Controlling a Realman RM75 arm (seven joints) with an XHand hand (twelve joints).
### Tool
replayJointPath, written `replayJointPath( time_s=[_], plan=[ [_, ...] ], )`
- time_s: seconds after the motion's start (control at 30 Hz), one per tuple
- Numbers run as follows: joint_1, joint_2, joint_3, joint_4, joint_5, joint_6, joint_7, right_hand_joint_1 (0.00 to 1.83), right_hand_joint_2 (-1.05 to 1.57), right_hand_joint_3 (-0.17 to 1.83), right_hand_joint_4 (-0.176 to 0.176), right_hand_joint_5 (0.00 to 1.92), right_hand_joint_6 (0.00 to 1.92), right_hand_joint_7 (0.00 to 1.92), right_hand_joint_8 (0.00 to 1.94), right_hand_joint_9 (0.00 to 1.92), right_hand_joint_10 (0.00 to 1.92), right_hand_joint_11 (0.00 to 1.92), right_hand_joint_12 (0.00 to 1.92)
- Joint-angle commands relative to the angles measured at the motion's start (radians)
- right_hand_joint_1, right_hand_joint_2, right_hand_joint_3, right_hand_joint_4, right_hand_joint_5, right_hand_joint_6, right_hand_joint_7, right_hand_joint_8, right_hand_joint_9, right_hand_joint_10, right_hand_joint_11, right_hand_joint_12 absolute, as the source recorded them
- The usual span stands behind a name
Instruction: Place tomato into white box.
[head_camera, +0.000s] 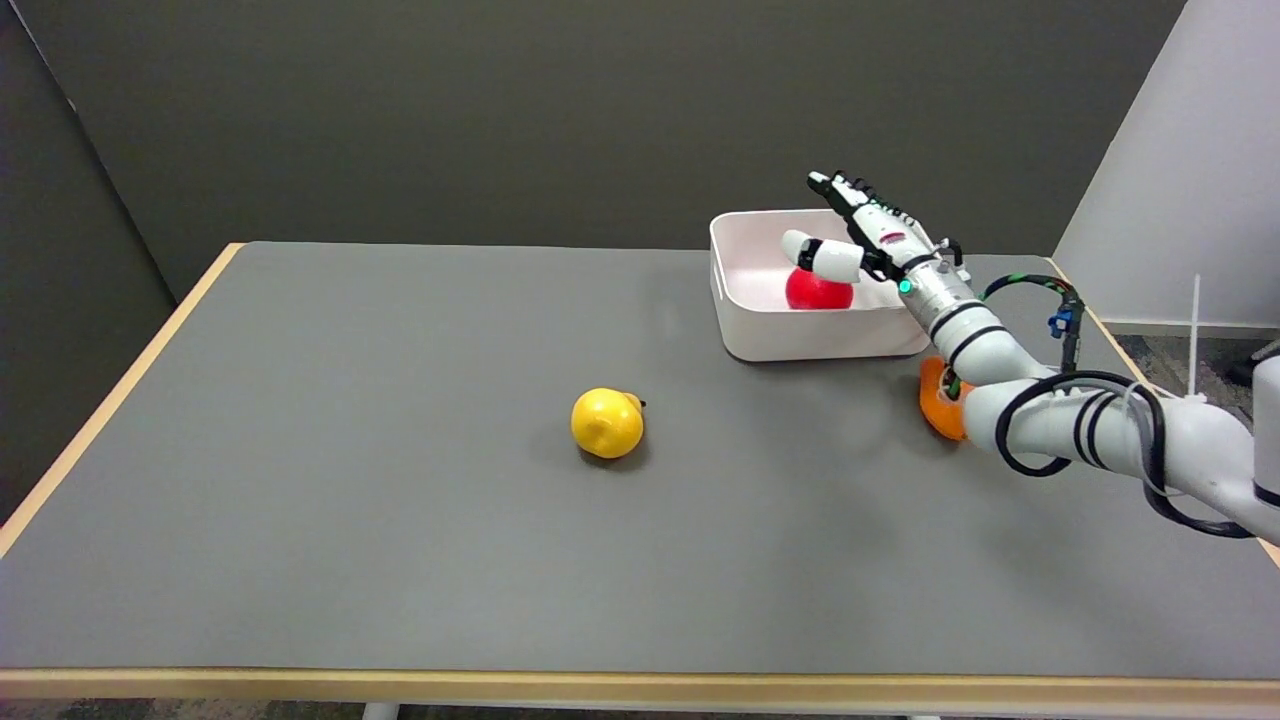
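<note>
Fingers (835, 258) look spread and stretched out, holding nothing as far as I can tell, with the right hand (870, 230) hanging over the white box (800, 345). Working near to far: a yellow fruit (607, 423) sits mid-table, an orange thing (938, 398) peeks out from under the arm, then the box with the tomato (818, 291) already sitting inside. It looks light, smooth and round, probably rolls easily, so I'd cup it around its widest part.

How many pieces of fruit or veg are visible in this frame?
3: a red tomato inside the white box, a yellow fruit mid-table, and an orange one partly hidden behind the right arm.
</note>
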Motion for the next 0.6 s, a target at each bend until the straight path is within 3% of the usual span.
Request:
replayJointPath(
  time_s=[0.03, 0.17, 0.37, 0.5, 0.6],
  plan=[
    [-0.161, 0.130, 0.108, -0.195, 0.030, 0.141, 0.061, 0.20, 0.59, 0.97, 0.094, 0.01, 0.20, 0.00, 0.02, 0.00, 0.19, 0.00, 0.73],
    [-0.279, 0.227, 0.149, -0.365, 0.089, 0.316, 0.273, 0.19, 0.60, 1.00, 0.094, 0.02, 0.20, 0.00, 0.07, 0.00, 0.23, 0.00, 0.77],
    [-0.474, 0.353, 0.217, -0.554, 0.191, 0.608, 0.412, 0.14, 0.60, 1.01, 0.108, 0.03, 0.26, 0.01, 0.21, 0.01, 0.32, 0.00, 0.83],
    [-0.578, 0.392, 0.267, -0.587, 0.198, 0.684, 0.504, 0.15, 0.59, 0.98, 0.096, 0.06, 0.27, 0.06, 0.16, 0.04, 0.35, 0.00, 0.85],
    [-0.626, 0.394, 0.299, -0.582, 0.190, 0.699, 0.682, 0.14, 0.62, 0.95, 0.093, 0.06, 0.29, 0.07, 0.19, 0.04, 0.40, 0.00, 0.89]
  ],
)
